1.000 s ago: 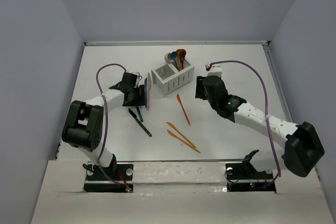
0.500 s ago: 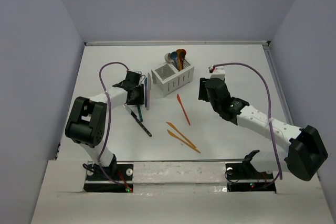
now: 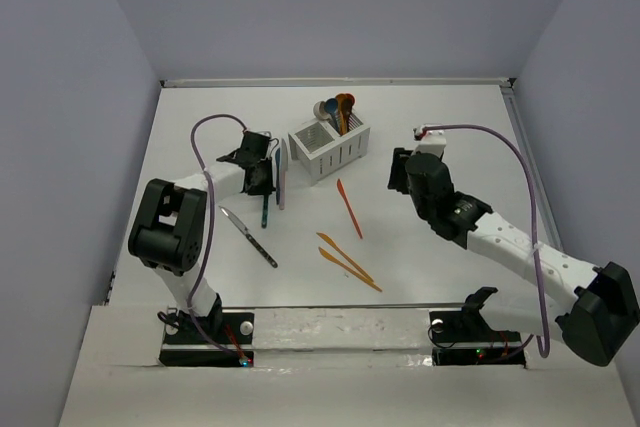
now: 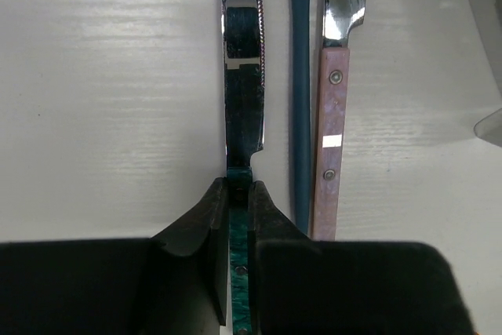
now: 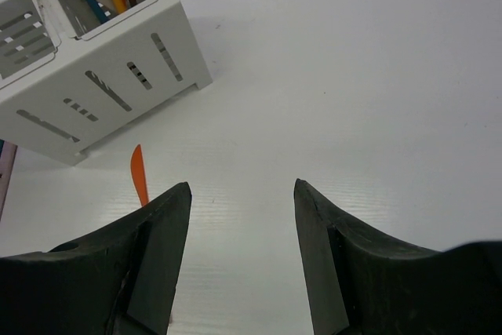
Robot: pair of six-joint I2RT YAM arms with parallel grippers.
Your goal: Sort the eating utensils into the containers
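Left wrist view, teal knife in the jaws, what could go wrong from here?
The left gripper holds the teal-handled knife by its handle alone, with the whole blade sticking out ahead, so it might swing or slip in the jaws when lifted. A blue utensil and a pink-handled knife lie right beside it, so a sideways move could drag or scatter them.

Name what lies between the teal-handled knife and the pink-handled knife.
A slim blue utensil lies there, parallel to the teal knife and the pink knife; the left wrist view shows it.
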